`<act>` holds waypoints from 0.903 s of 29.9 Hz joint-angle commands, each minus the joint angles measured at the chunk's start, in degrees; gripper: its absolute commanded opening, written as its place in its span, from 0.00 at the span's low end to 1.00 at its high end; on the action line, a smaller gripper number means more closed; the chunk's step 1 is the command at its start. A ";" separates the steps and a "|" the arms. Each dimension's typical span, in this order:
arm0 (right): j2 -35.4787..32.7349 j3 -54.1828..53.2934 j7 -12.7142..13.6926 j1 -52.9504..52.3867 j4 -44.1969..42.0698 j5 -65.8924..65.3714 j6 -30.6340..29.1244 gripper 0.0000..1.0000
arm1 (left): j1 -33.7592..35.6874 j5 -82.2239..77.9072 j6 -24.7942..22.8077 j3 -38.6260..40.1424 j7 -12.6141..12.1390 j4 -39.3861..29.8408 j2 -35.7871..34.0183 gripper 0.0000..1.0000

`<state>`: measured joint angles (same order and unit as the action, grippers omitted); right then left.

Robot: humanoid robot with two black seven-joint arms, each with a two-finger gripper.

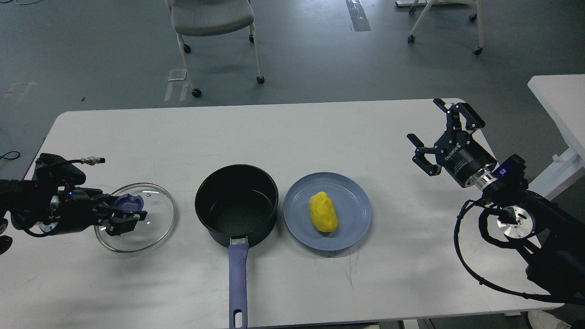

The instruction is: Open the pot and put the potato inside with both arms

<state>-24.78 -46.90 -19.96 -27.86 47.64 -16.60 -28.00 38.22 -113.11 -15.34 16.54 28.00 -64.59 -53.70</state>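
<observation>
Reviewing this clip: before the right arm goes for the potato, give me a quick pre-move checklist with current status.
1. Pot uncovered and empty: ok.
2. Glass lid lying on the table, left of the pot: ok.
3. Left gripper off the lid's blue knob: cannot tell; its fingers sit right at the knob.
4. Potato unobstructed on the blue plate: ok.
5. Right gripper open and empty: ok.
6. Right gripper positioned over the potato: not ok; it hangs far right.

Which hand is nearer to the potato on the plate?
Right. The right hand is raised, open, beyond the plate's right side. The left hand is at the lid, past the pot.
</observation>
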 commanded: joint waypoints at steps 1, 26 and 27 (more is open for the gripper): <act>0.08 -0.04 0.00 0.00 -0.01 -0.02 0.00 1.00 | -0.43 0.87 0.74 -0.10 0.00 1.75 0.44 0.66; -9.14 8.29 0.18 -12.80 6.75 -15.71 0.00 1.00 | 9.58 44.24 -9.35 0.69 0.00 0.61 -0.79 0.98; -10.02 11.79 0.18 -16.23 7.98 -18.79 0.00 1.00 | 10.29 48.38 -10.41 0.69 0.00 0.61 -0.70 0.98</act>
<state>-32.51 -41.83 -19.72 -37.11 53.16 -27.95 -28.00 46.52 -75.92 -22.27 17.14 28.00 -63.98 -54.57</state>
